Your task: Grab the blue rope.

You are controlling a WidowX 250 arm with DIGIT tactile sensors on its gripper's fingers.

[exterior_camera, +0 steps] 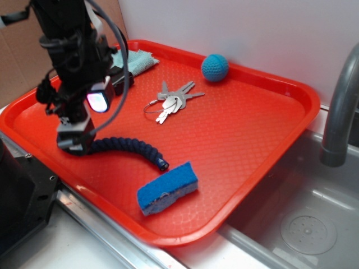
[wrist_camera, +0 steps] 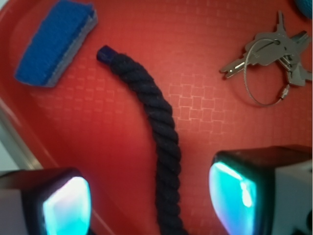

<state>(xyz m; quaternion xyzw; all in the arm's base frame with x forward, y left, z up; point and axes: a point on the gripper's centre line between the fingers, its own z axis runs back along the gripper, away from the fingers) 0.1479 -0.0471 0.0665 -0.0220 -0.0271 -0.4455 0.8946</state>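
We are hovering our gripper (wrist_camera: pixel 149 205) low over the blue rope (wrist_camera: pixel 152 122), with the two fingers (wrist_camera: pixel 66 208) standing apart and the cord passing up between them without touching either pad. From there the rope is curving ahead and to our left, ending in a small capped tip just short of the blue sponge (wrist_camera: pixel 54 41).

What could go wrong, as we judge it: the cord is round and floppy, so if we are closing while sitting too high, it may roll out from under the pads, or we may pinch only its top strands. Pressing too low risks jamming the fingertips on the red tray (exterior_camera: pixel 247 140), whose textured floor is lying directly beneath. The tray's raised rim is running close on our left, leaving little room to drift that way.

The keys (wrist_camera: pixel 279 54) are lying ahead and to our right, well clear. A teal ball (exterior_camera: pixel 215 67) is resting at the far rim, and a sink (exterior_camera: pixel 308 224) is sitting beyond the tray.
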